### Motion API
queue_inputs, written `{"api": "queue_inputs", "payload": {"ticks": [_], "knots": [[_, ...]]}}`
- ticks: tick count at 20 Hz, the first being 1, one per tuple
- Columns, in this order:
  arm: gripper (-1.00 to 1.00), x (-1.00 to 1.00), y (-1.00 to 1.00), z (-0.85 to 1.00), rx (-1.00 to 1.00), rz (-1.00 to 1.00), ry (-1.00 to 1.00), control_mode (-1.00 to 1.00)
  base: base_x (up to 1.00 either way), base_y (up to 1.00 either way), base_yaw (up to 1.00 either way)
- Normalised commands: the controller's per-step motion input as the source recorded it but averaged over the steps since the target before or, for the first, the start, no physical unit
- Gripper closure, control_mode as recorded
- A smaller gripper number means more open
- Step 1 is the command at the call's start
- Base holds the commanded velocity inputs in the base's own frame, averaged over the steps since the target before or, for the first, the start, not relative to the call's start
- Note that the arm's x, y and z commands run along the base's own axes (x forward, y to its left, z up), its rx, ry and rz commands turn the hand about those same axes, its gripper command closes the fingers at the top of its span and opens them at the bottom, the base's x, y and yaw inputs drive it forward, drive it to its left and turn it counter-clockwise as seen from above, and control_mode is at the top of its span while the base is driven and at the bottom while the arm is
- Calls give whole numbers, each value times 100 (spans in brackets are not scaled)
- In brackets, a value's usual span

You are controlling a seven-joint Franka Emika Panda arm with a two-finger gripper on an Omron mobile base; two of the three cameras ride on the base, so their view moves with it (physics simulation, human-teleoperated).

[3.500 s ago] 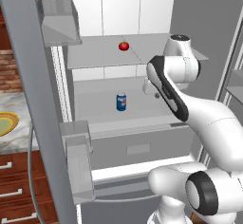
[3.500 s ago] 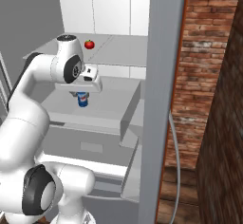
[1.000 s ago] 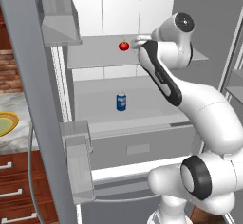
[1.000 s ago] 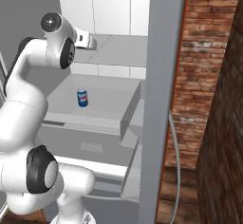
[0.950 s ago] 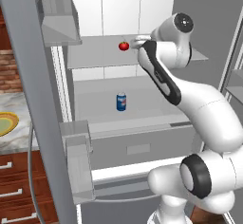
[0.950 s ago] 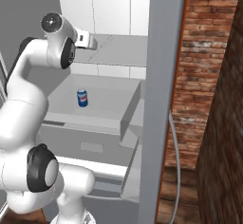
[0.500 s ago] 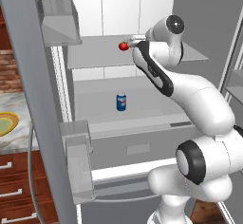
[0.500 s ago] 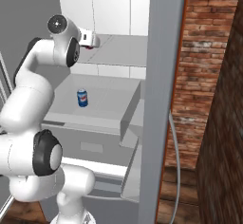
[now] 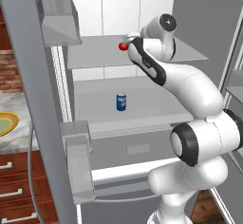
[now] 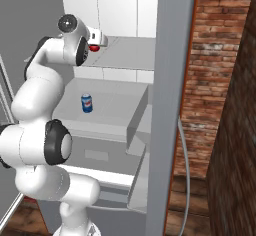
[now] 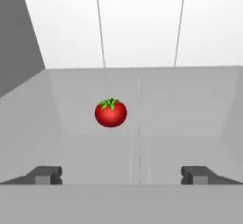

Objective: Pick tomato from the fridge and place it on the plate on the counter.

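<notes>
Tomato [image 11: 110, 113] sits upright on the upper shelf [image 9: 95, 52] of the fridge [image 9: 156, 9], green stem on top; in my hand view it lies just left of centre, above and between the two dark fingertips [image 11: 47, 174], nearer the left one and touching neither. My pincer [image 11: 122, 174] is spread wide with nothing in it. In the left base view I see the tomato [image 9: 123, 46] in the upper middle of the frame, right at the front of the hand, and my pincer [image 9: 129, 41] is level with that shelf. In the right base view the tomato [image 10: 93, 47] shows as a red patch in the upper left, partly hidden behind the white hand. On the shelf below, a blue can [image 9: 121, 101] stands upright, well apart from the tomato; in the right base view the can [image 10: 87, 103] is left of centre. At the left edge of the left base view I can see part of the plate [image 9: 5, 125] lying on the marbled surface [image 9: 16, 140], beyond the open fridge door [image 9: 35, 99].
</notes>
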Motion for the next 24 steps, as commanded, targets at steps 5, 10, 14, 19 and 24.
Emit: {"api": "queue_inputs", "payload": {"ticks": [5, 10, 14, 19, 24], "knots": [[-100, 23, 7, -2, -1, 1, 8, -100, 0, 0, 0], [-100, 28, 12, -10, 0, 0, 0, -100, 0, 0, 0], [-100, 33, 24, -9, 0, 0, 0, -100, 0, 0, 0], [-100, 31, 15, -11, 0, 0, 0, -100, 0, 0, 0], [-100, 38, 0, -9, -4, -1, 0, -100, 0, 0, 0]]}}
